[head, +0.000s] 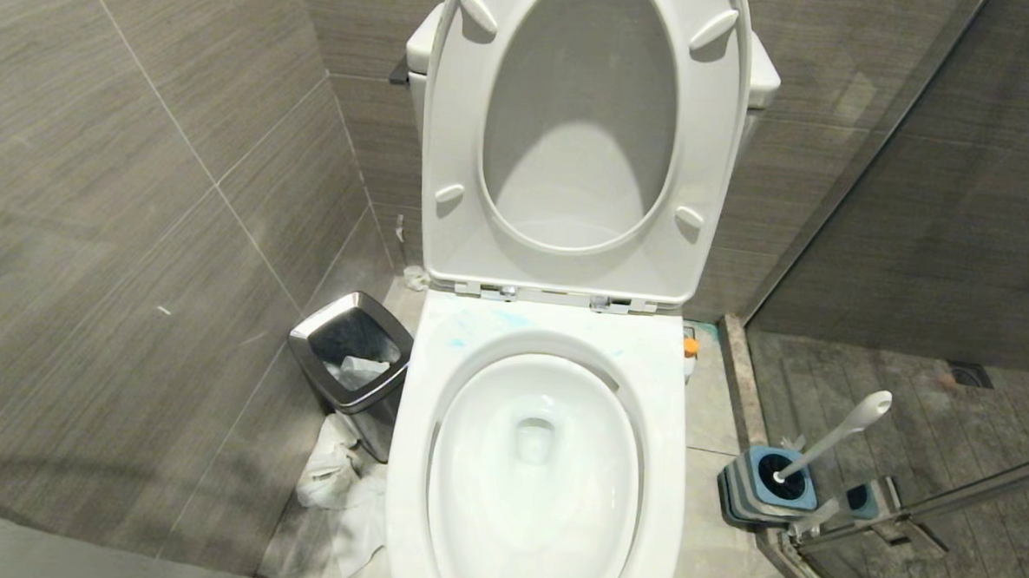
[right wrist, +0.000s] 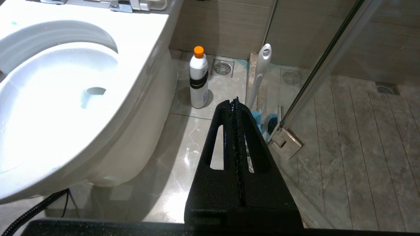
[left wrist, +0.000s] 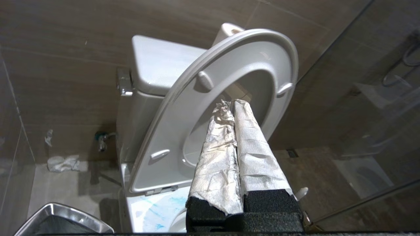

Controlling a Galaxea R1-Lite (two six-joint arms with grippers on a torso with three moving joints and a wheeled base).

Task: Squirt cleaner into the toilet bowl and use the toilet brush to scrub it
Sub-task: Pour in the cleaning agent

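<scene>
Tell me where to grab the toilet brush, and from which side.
Grip the toilet brush on the bare upper handle, just below its paddle end, probably coming from above on the toilet bowl side. The bristle head sits down in the blue-and-grey holder, the handle leans up and away from the bowl, and the glass door crowds the far side. The right tool is shut and must open first.

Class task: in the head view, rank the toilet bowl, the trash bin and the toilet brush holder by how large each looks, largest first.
1. toilet bowl, by far the largest.
2. trash bin, clearly smaller.
3. toilet brush holder, smallest.
All three stand at a similar depth on the floor, so the order looks safe.
</scene>
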